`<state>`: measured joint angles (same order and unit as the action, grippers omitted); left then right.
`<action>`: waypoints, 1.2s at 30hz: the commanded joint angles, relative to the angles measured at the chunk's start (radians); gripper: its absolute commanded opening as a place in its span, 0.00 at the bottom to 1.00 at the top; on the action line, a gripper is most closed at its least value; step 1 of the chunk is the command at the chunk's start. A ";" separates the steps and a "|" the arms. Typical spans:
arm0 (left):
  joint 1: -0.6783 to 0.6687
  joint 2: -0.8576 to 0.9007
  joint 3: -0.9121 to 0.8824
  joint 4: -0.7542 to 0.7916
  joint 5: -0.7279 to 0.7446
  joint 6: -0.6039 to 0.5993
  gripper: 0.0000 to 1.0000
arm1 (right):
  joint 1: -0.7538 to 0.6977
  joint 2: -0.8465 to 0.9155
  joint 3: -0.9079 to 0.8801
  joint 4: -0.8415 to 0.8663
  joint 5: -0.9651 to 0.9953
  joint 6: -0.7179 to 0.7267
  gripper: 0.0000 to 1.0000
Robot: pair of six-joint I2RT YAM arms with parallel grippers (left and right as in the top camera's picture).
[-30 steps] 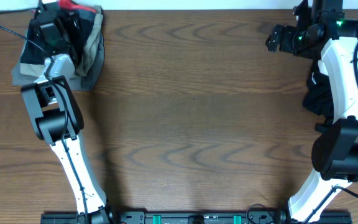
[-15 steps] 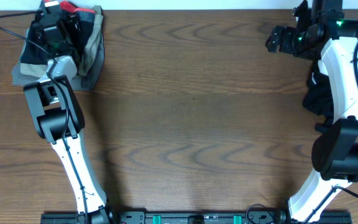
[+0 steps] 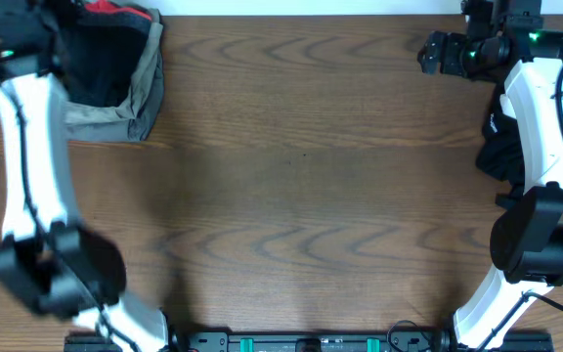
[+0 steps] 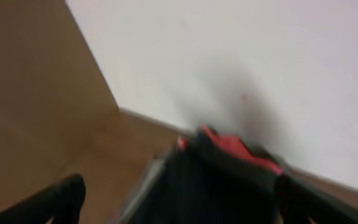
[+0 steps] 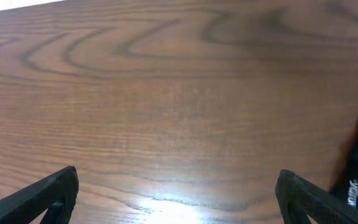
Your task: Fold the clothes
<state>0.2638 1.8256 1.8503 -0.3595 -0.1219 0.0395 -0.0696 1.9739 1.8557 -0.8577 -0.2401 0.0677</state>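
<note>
Just ahead of left gripper [image 4: 179, 186]: clothes [image 4: 229, 152] | jaws apart | right gripper [image 5: 178, 176]: jaws apart, far off

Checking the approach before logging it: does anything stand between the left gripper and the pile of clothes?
Nothing visible does. In the blurred left wrist view, the clothes lie directly ahead of the open left gripper, with no other object between them. From overhead, only the left arm and the wooden table show beside the pile.

Even bright light, left wrist view motion-blurred, table [image 5: 166, 112] glare
</note>
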 commanded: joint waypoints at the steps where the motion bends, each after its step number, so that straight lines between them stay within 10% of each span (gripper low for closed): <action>1: -0.002 -0.109 0.002 -0.145 0.131 -0.122 0.98 | 0.033 0.007 -0.005 0.023 -0.057 -0.140 0.99; 14: -0.001 -0.311 0.002 -0.595 0.279 -0.232 0.98 | 0.176 0.006 -0.005 0.254 -0.101 -0.158 0.99; 36: -0.001 -0.311 0.002 -0.635 0.279 -0.232 0.98 | 0.239 0.006 -0.005 0.266 -0.118 -0.108 0.99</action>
<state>0.2626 1.5238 1.8507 -0.9913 0.1509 -0.1841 0.1455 1.9739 1.8553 -0.5835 -0.3424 -0.0650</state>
